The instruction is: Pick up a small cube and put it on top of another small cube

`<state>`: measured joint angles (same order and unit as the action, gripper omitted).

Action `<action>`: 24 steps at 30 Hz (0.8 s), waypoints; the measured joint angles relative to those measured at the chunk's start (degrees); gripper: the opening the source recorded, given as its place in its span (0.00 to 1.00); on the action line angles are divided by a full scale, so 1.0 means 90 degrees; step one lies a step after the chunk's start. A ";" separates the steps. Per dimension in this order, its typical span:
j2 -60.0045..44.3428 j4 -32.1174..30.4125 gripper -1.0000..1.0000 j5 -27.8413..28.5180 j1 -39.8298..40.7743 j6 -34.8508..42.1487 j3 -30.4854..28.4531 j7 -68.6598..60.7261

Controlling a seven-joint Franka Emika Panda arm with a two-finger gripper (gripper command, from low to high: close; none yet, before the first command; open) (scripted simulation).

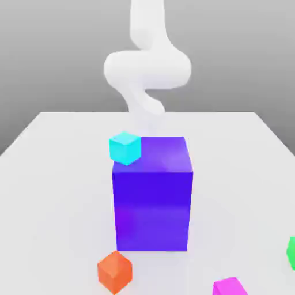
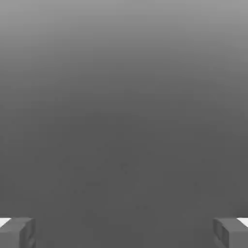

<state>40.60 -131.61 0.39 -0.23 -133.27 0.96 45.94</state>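
Pincer (image 2: 124, 232) spread wide, empty; matte cyan cube (image 1: 125, 147) on tall glossy blue block (image 1: 152, 193).

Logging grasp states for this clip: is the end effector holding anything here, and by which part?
Nothing is held. In the hand view the end effector has its fingers wide apart with only grey background between them.

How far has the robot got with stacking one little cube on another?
Nothing looks stacked yet. The orange cube, magenta cube and green cube lie apart on the table; the cyan cube is on top of the big blue block. The gripper is open, holding nothing. Picking and placing remain.
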 joint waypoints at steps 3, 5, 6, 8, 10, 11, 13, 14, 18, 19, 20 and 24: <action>-0.0727 0.0024 0.50 0.0059 -0.0031 -0.0206 0.0138 0.0017; -0.1191 0.0038 0.50 0.0102 -0.0055 -0.0339 0.0226 0.0033; -0.1422 0.0046 0.50 0.0125 -0.0065 -0.0405 0.0272 0.0042; -0.1884 0.0061 0.50 0.0175 -0.0090 -0.0536 0.0360 0.0063; -0.2345 0.0075 0.50 0.0229 -0.0116 -0.0668 0.0447 0.0086; -0.2576 0.0083 0.50 0.0259 -0.0131 -0.0734 0.0489 0.0100; -0.3037 0.0097 0.50 0.0323 -0.0167 -0.0865 0.0567 0.0130; -0.3268 0.0105 0.50 0.0357 -0.0188 -0.0930 0.0603 0.0146; -0.4194 0.0135 0.50 0.0495 -0.0313 -0.1191 0.0730 0.0214; -0.4425 0.0143 0.50 0.0529 -0.0360 -0.1256 0.0753 0.0230; -0.4656 0.0150 0.50 0.0561 -0.0412 -0.1321 0.0768 0.0246; -0.5579 0.0181 0.50 0.0657 -0.0550 -0.1581 0.0813 0.0282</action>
<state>-9.60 -129.99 6.30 -5.18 -147.49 8.29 48.47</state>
